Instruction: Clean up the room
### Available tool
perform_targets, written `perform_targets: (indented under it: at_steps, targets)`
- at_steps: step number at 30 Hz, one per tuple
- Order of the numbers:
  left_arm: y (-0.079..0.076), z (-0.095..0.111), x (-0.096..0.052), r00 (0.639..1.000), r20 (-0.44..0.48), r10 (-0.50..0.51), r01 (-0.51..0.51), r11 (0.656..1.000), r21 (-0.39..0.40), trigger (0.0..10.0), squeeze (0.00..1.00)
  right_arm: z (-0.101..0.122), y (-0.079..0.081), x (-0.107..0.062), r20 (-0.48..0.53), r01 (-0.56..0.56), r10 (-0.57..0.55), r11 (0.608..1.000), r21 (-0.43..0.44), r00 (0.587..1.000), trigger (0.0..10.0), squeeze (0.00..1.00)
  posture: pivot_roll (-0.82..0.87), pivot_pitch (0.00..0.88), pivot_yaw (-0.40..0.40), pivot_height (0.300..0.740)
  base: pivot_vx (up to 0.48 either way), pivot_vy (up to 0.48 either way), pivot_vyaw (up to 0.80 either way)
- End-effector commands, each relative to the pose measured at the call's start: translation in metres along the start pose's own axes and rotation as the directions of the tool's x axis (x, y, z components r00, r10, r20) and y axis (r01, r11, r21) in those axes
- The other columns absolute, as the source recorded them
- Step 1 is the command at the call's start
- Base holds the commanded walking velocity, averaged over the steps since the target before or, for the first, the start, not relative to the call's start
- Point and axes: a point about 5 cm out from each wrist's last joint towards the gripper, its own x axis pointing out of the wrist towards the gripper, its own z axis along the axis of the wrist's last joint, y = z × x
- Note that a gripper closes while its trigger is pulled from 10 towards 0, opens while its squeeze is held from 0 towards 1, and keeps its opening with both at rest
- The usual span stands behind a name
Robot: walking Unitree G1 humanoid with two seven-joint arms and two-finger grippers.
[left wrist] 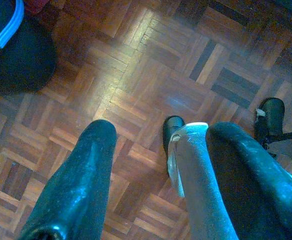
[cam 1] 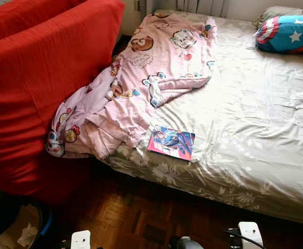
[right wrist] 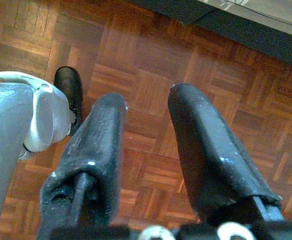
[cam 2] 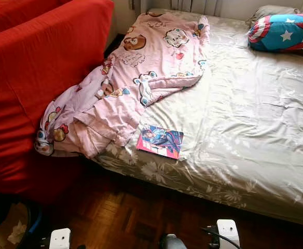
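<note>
A colourful comic book [cam 1: 171, 142] lies flat near the front edge of the bed [cam 1: 255, 135]. A crumpled pink cartoon blanket [cam 1: 141, 78] spreads across the bed's left side and hangs over its corner against a red sofa [cam 1: 42, 78]. Both arms hang low beside my body. My left gripper [left wrist: 158, 127] is open over parquet floor with nothing between its fingers. My right gripper [right wrist: 148, 97] is open too, over bare parquet near the bed's base.
A star-and-stripe cushion [cam 1: 289, 33] and a grey pillow [cam 1: 276, 13] lie at the bed's far right. Crumpled paper [cam 1: 16, 231] sits in a container on the floor at the lower left. Parquet floor [cam 1: 141, 212] runs between me and the bed.
</note>
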Motion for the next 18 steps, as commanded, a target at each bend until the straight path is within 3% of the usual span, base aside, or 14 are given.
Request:
perform_targets:
  at_steps: [1, 18]
  targets:
    - [0.0185, 0.0128, 0.0065, 0.997, -0.071, 0.002, -0.001, 1.0, 0.016, 10.0, 0.0, 0.0079, 0.0746, 0.0029, -0.002, -0.173, 0.174, 0.978, 0.119, 0.985, 10.0, 0.0, -0.02, 0.0, 0.043, 0.723, 0.0, 0.0, 0.0]
    - [0.0186, 0.0123, 0.0063, 0.998, -0.07, 0.005, -0.004, 1.0, 0.015, 10.0, 0.0, 0.0076, 0.0744, 0.0028, 0.002, -0.172, 0.173, 0.978, 0.118, 0.985, 10.0, 0.0, -0.01, 0.0, 0.043, 0.723, 0.0, 0.0, 0.0]
